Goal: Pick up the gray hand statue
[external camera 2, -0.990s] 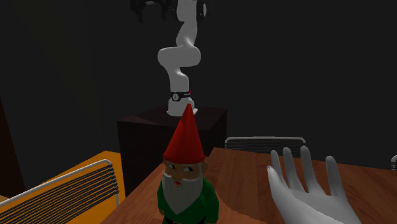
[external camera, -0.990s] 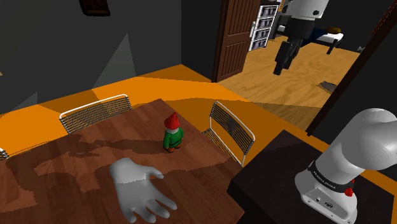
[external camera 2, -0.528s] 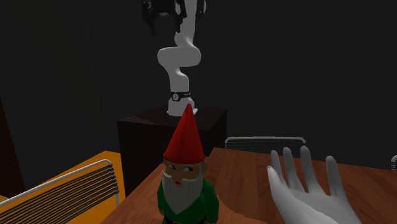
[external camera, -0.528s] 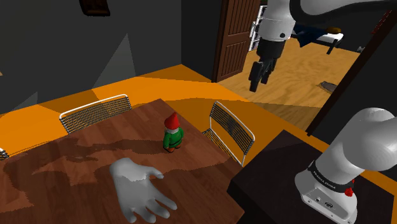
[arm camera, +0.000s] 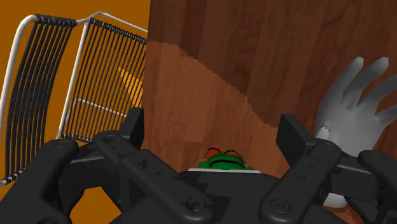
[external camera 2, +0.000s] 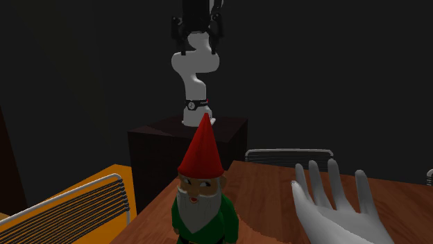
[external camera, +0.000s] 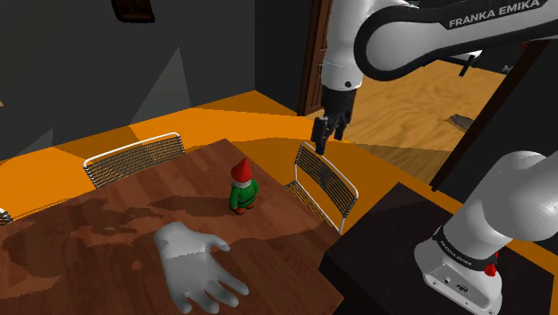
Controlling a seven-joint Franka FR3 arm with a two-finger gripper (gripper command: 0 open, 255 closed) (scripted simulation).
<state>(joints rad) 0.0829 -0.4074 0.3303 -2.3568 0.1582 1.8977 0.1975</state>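
gnome point(external camera: 242, 189) between jaws and hand statue point(external camera: 195, 265) | wire chair point(external camera: 325, 186) at table point(external camera: 98, 234) edge

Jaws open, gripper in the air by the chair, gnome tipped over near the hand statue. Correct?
No: the gnome stands upright, per the shoulder view. The rest holds: gripper in the air by the chair, jaws open, hand statue near the gnome.
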